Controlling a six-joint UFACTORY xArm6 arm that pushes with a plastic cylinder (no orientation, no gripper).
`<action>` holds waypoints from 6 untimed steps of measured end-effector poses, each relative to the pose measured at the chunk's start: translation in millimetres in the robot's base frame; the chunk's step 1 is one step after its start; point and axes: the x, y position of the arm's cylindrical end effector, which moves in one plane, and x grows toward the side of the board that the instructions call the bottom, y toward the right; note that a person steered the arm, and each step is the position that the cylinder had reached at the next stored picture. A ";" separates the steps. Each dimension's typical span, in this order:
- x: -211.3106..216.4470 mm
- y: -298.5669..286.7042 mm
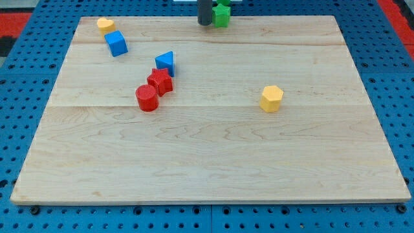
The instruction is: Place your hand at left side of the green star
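The green star (222, 14) sits at the top edge of the wooden board (207, 162), a little right of the middle, and its upper part runs close to the frame's edge, so its shape is only partly clear. My tip (204, 24) stands just beside it on the view's left, at the same far edge of the board; whether the two actually touch is hard to tell from this angle, though they look very near. The arm ends in a plain dark rod with no pincer on it, so there is nothing to be spread or pressed together. Toward the view's top left lies a small yellow block (105, 25), perhaps heart-shaped, with a blue cube (116, 44) just below it. Further toward the middle, a blue triangle (165, 62) stands right above a red star (160, 81), and a red cylinder (147, 98) presses against that star on its lower left. A yellow hexagon (272, 98) sits alone on the view's right half, well apart from every other block and from my tip.
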 end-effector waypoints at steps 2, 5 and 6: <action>18.6 9.6; -17.3 -38.4; -18.6 -38.2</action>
